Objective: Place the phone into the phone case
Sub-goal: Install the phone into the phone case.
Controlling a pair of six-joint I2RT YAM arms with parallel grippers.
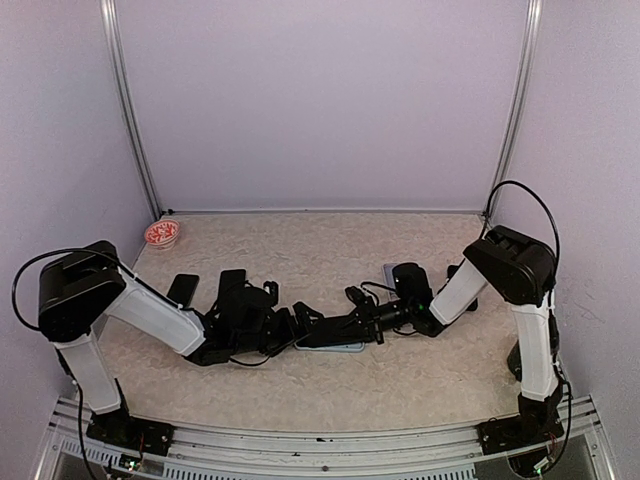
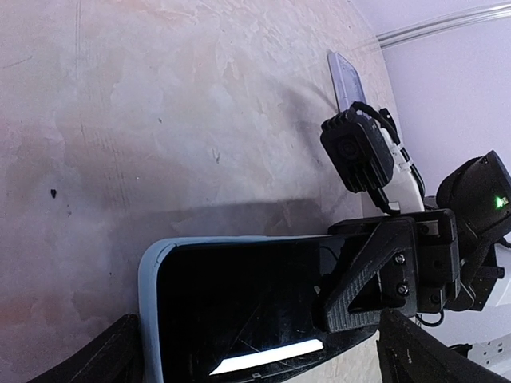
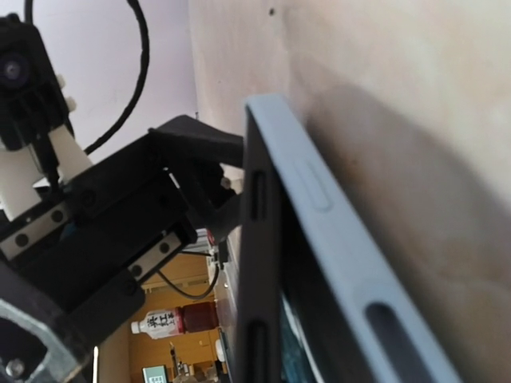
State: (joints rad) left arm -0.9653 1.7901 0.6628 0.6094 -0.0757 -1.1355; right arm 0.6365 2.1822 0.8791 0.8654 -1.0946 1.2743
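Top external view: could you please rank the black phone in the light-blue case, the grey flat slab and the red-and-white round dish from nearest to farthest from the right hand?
1. black phone in the light-blue case: table centre, right at the right hand.
2. grey flat slab: just behind, toward the right.
3. red-and-white round dish: far-left corner.

One thing carries lettering. In the right wrist view, past the edge of the counter (image 3: pixel 415 96) and low in the frame, a bottle (image 3: pixel 196 316) of dark red-brown liquid has a white label (image 3: pixel 160 322). The label shows a few dark East Asian characters, too small to read with certainty. In the overhead view, a small round object (image 1: pixel 161 234) in red and white sits at the far left corner of the counter. Its pale markings are too blurred to tell whether they are letters.
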